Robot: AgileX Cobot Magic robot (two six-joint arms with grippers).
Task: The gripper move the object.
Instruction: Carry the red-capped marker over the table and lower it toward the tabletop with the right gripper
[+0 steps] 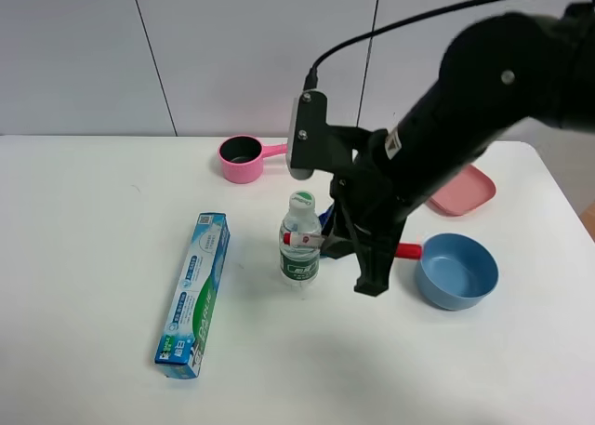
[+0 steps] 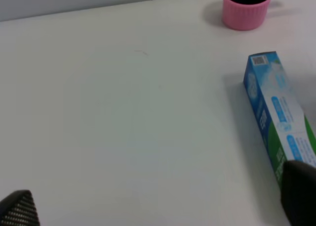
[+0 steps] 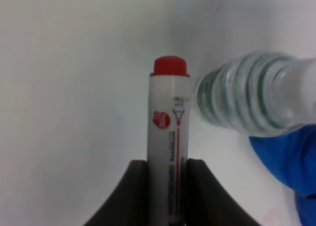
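My right gripper (image 1: 358, 250) is shut on the white marker pen (image 1: 307, 242) with red ends and holds it level above the table. The pen's red tip is right next to the water bottle (image 1: 299, 248); I cannot tell whether they touch. In the right wrist view the pen (image 3: 168, 132) sits between the two dark fingers (image 3: 131, 196), with the bottle (image 3: 256, 100) beside it. My left gripper (image 2: 158, 206) is open and empty over bare table, with only its fingertips (image 2: 17, 211) showing; it is out of the exterior view.
A blue-green toothpaste box (image 1: 193, 295) lies left of the bottle and shows in the left wrist view (image 2: 279, 122). A pink cup (image 1: 242, 158) stands at the back. A blue bowl (image 1: 457, 271) and a pink plate (image 1: 462, 192) are on the right. A small blue item (image 1: 325, 222) is behind the bottle.
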